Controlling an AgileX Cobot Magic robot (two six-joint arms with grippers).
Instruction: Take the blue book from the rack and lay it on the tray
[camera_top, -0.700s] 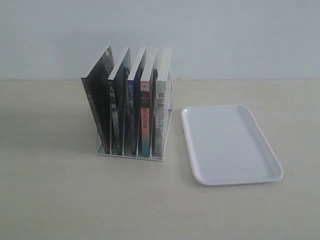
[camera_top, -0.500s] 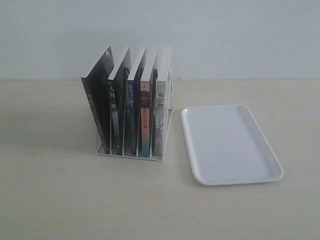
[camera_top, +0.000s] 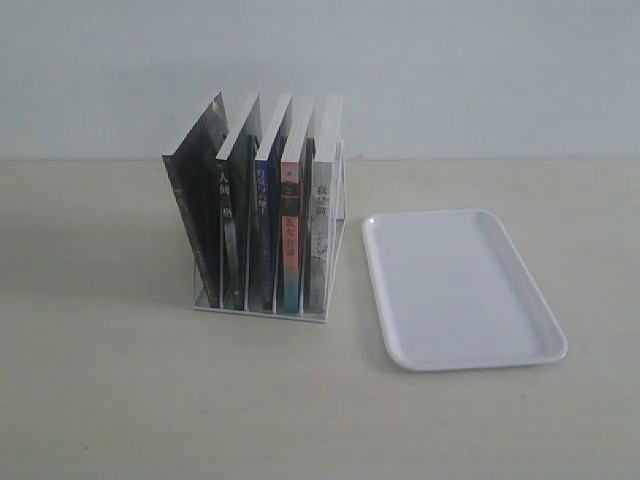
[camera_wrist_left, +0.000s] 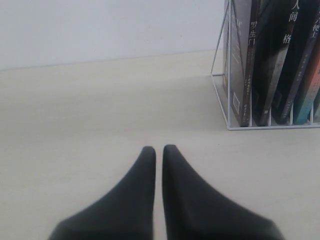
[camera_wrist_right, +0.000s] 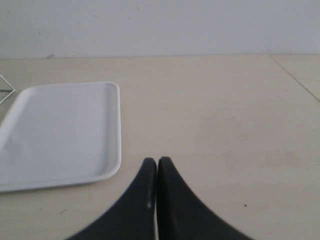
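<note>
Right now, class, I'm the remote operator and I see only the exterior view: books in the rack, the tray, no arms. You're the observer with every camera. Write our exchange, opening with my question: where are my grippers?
Observer: The left gripper is shut and empty, pointing across the table.
Operator: What does it face?
Observer: Bare table; off to its right is the end of the rack, where a black-covered book with white characters stands outermost. The gripper touches neither.
Operator: And the other one?
Observer: The right gripper is shut too, holding nothing. A corner of the tray lies just ahead, apart from it.
</note>
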